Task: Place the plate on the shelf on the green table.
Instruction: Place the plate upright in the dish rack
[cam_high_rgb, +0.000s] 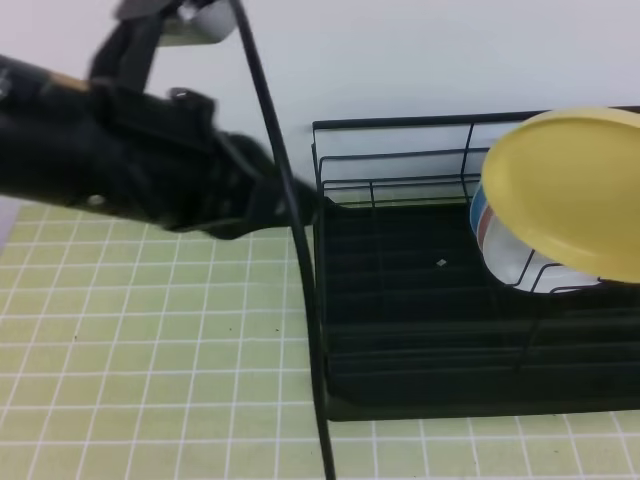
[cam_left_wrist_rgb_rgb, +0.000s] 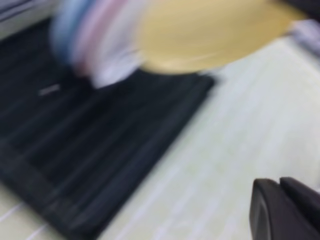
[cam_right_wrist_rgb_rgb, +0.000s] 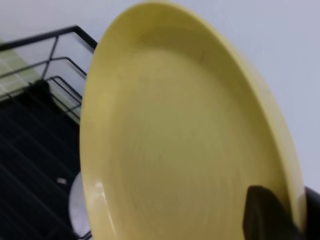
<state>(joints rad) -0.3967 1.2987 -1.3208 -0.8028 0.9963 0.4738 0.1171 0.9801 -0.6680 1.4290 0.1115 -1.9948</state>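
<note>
We saw the yellow plate (cam_high_rgb: 570, 190) tilted in the air over the right end of the shelf (cam_high_rgb: 400, 330), its rim pinched by the right gripper (cam_right_wrist_rgb_rgb: 280, 215). The left gripper (cam_left_wrist_rgb_rgb: 287, 210) was shut on nothing beside the shelf's left edge, over the green table (cam_high_rgb: 150, 350).

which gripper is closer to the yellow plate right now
Right. The right gripper grips the yellow plate by its rim over the rack. The left gripper hangs apart from it, over the green table.
</note>
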